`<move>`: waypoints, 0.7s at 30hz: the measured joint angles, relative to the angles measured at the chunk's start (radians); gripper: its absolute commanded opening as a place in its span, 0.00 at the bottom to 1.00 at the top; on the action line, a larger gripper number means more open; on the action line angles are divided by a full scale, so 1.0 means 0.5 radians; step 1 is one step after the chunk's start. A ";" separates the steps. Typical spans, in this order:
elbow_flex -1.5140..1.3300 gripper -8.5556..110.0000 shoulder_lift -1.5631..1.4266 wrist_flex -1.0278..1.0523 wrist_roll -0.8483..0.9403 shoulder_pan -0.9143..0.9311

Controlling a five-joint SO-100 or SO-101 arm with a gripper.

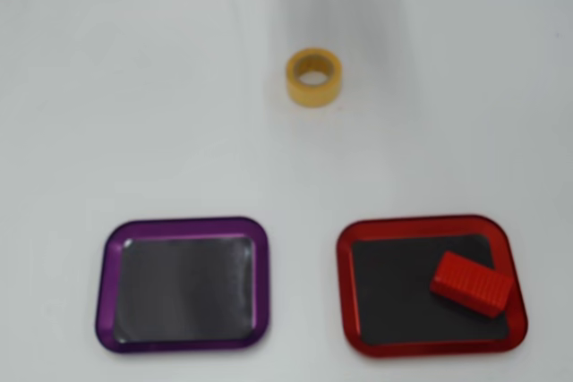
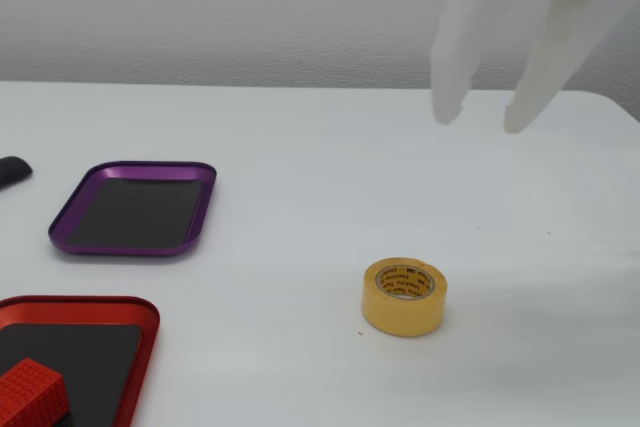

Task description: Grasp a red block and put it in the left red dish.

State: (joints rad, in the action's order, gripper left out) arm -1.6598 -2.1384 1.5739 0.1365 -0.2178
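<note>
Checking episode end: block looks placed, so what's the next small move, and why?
Probably just finish retracting to rest. The red block already lies inside the red dish, touching nothing else, and the gripper is open, empty and high above the table, away from the tape roll.

In the fixed view the gripper (image 2: 478,125) at upper right is motion-blurred, its upper body cut by the top edge — the arm is out of frame. The red dish (image 2: 148,332) and red block (image 2: 32,392) at lower left are clipped by the bottom edge. A dark object (image 2: 12,170) at the left edge is cut off — unidentifiable.
</note>
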 measured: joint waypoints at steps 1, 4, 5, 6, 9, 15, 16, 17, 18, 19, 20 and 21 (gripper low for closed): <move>-0.123 0.18 -0.114 -0.061 -0.025 0.009; -0.488 0.18 -0.439 -0.279 -0.067 0.095; -0.611 0.18 -0.549 -0.359 -0.080 0.141; -0.733 0.18 -0.653 -0.426 -0.083 0.202; -1.135 0.18 -0.951 -0.644 -0.086 0.341; -1.810 0.18 -1.476 -0.844 -0.089 0.469; -1.899 0.18 -1.559 -0.847 -0.095 0.460; -1.994 0.19 -1.635 -0.853 -0.101 0.448; -2.080 0.20 -1.709 -0.865 -0.104 0.463; -2.163 0.21 -1.782 -0.868 -0.104 0.469; -2.246 0.22 -1.853 -0.871 -0.104 0.482; -2.326 0.23 -1.924 -0.871 -0.104 0.494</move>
State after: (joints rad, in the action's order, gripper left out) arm -2.8225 -3.1002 1.1382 0.0844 0.0291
